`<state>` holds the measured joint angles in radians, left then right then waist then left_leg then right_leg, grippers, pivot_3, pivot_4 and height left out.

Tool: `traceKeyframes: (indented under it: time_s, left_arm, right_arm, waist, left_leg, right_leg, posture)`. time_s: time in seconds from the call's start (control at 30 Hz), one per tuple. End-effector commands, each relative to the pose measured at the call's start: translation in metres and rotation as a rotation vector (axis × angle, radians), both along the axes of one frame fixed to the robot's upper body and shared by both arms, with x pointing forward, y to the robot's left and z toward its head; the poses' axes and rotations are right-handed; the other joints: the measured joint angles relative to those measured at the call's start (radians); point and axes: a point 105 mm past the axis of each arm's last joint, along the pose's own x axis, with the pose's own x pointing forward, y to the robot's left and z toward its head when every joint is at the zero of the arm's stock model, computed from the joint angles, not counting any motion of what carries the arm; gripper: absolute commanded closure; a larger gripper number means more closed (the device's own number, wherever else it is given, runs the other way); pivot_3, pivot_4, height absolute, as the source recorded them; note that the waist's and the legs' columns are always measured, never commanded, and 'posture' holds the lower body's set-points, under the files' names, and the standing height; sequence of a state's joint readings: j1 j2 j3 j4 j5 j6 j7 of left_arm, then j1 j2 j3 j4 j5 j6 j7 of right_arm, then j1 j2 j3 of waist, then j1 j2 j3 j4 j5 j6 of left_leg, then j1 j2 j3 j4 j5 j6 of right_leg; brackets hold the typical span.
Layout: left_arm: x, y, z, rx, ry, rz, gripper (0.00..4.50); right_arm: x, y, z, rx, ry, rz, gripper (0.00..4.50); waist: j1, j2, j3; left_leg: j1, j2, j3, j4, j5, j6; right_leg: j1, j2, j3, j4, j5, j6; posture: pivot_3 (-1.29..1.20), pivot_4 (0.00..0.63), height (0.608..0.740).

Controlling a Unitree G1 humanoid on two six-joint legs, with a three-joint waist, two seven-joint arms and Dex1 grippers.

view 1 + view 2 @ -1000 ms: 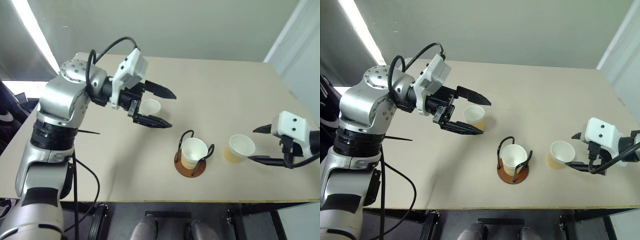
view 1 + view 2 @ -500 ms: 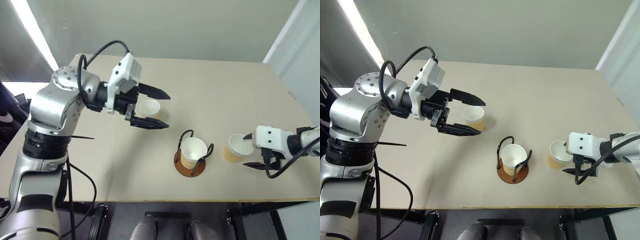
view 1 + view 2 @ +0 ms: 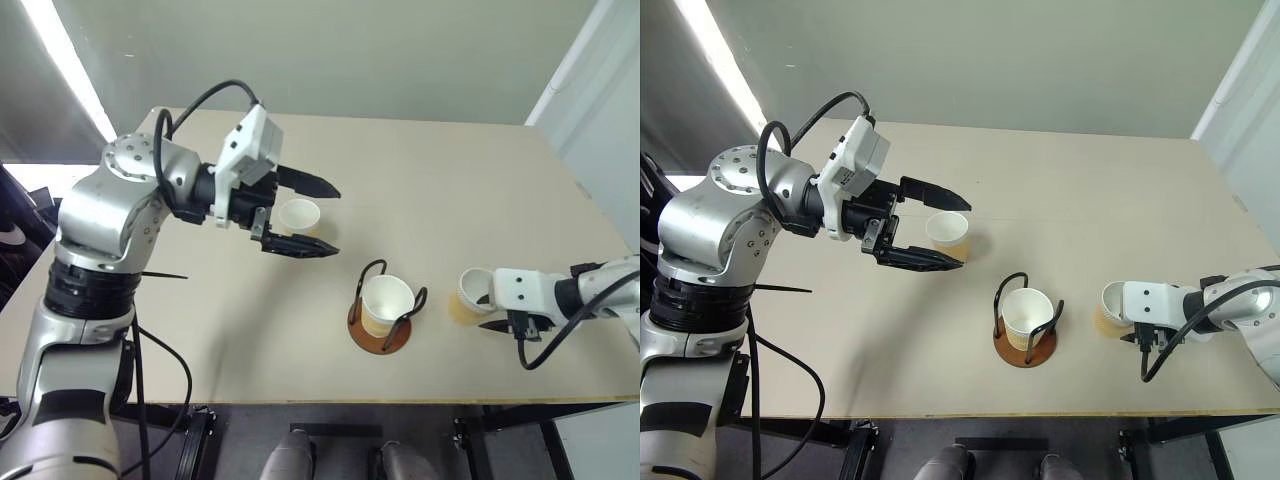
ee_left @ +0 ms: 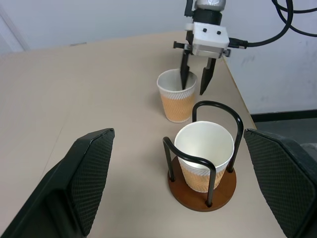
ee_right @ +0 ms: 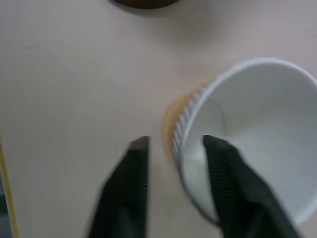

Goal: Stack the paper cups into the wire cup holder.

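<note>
Paper cups number three on the tan table (image 3: 440, 170). Head views: one cup (image 3: 385, 303) already sits inside the wire cup holder (image 3: 381, 330) near the table's front edge; a second cup (image 3: 299, 216) stands behind the left gripper (image 3: 322, 217), whose black fingers are spread wide and hover above the table, touching nothing; a third cup (image 3: 470, 293) stands to the holder's right, with the right gripper (image 3: 492, 313) at its rim.

Left wrist view: the right gripper (image 4: 194, 82) straddles the third cup's (image 4: 176, 97) wall, one finger inside the mouth, one outside, jaws narrowed. The holder (image 4: 203, 171) with its cup (image 4: 204, 153) stands just beside it.

Right wrist view: the two fingers (image 5: 223, 168) flank the cup wall (image 5: 185, 129); a sliver of gap shows at the outer finger, so firm pinch cannot be told.

Step in hand, judged: grasping the third cup. Next, lift it clear, carry it over the holder and lower it between the wire loops, nesting into the seated cup. In the head views the wrist housing hides only part of the right gripper's fingers.
</note>
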<state>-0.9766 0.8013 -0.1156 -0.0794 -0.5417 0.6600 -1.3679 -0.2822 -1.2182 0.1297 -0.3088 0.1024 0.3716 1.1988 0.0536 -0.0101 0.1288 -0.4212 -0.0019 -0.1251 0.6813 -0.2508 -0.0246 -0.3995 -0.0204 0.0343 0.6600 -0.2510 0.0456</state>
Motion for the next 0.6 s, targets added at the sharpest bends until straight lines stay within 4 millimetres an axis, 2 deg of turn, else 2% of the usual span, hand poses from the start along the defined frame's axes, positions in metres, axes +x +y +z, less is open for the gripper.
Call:
traceKeyframes:
  time_s: [0.03,0.07,0.17,0.33,0.43,0.6]
  left_arm:
    - [-0.004,0.002,0.008,-0.003,-0.047,-0.001,0.0]
    - [-0.003,0.003,0.006,0.002,-0.048,0.004,0.0]
    - [-0.002,0.006,0.002,0.024,-0.049,0.014,0.0]
    - [0.001,0.021,-0.01,0.101,-0.056,0.052,0.0]
    - [0.001,0.029,-0.017,0.139,-0.063,0.072,0.0]
    - [0.002,0.029,-0.018,0.132,-0.065,0.079,0.0]
  right_arm:
    - [0.0,0.001,0.005,-0.012,-0.024,0.019,4.29]
    - [0.0,0.001,0.005,-0.01,-0.024,0.019,4.47]
    - [0.0,0.001,0.009,0.005,-0.025,0.011,4.47]
    - [0.0,-0.001,0.031,0.045,-0.055,-0.008,4.47]
    - [-0.002,0.009,0.06,0.105,-0.103,0.017,4.47]
    - [-0.008,0.033,0.107,0.154,-0.187,0.115,4.47]
  waist:
    - [0.0,0.0,0.0]
    - [0.0,0.0,0.0]
    - [-0.001,0.0,0.0]
    - [-0.002,0.0,0.0]
    - [-0.003,0.0,0.0]
    - [-0.006,0.001,0.0]
  left_leg:
    - [0.0,0.0,0.0,0.0,0.0,0.0]
    - [0.0,0.0,0.0,0.0,0.0,0.0]
    - [0.0,0.0,0.0,0.0,0.0,0.0]
    - [0.0,0.0,0.0,-0.001,0.0,0.0]
    - [0.0,0.0,0.0,-0.001,0.0,0.0]
    - [0.0,0.0,0.0,-0.002,0.0,0.0]
  right_leg:
    - [0.0,0.0,0.0,0.0,0.0,0.0]
    - [0.0,0.0,0.0,0.0,0.0,0.0]
    - [0.0,0.0,0.0,0.0,0.0,0.0]
    - [0.0,0.0,0.0,0.0,0.0,0.0]
    - [0.0,0.0,0.0,-0.001,0.0,0.0]
    - [0.0,0.0,0.001,-0.001,0.0,-0.001]
  posture:
    - [0.0,0.15,0.74]
    - [0.0,0.15,0.74]
    - [0.0,0.15,0.74]
    - [0.0,0.15,0.74]
    - [0.0,0.15,0.74]
    - [0.0,0.15,0.74]
